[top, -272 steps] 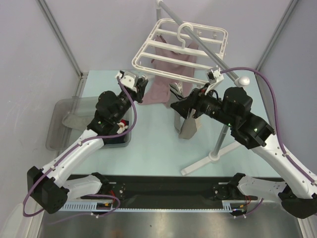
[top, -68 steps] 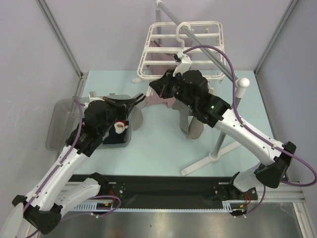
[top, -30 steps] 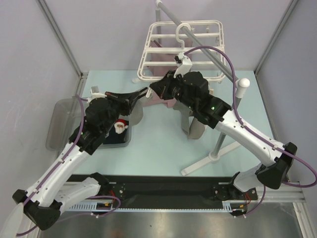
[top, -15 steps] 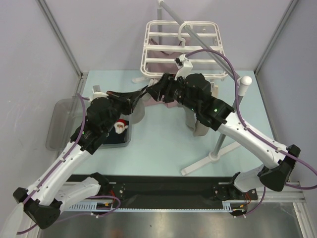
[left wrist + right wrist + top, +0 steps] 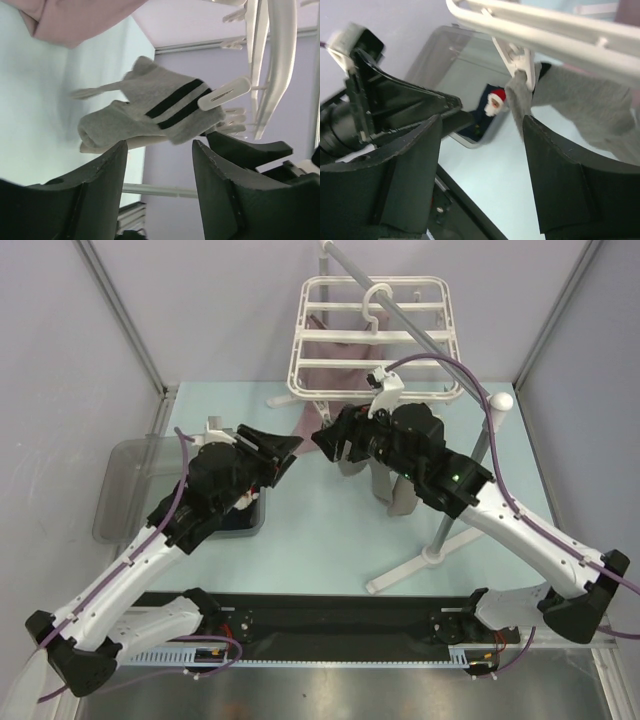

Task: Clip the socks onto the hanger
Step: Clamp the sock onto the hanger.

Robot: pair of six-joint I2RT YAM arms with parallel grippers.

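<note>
The white hanger hangs from the pole at the back. A white clip on it grips a grey sock with two black stripes; this sock also shows in the right wrist view. A second grey sock hangs lower to the right. A navy Santa sock lies in the clear plastic tray; it also shows in the right wrist view. My left gripper is open and empty just short of the striped sock. My right gripper is open and empty below the clip.
A mauve-pink cloth hangs under the hanger's far side. The grey pole stand rises at the right, its feet on the table. A clear plastic tray lies at the left edge. The two grippers face each other closely.
My left gripper has let go of the grey striped sock, which now hangs from the clip. Both grippers have drawn back a little, and the hanger has swung right.
</note>
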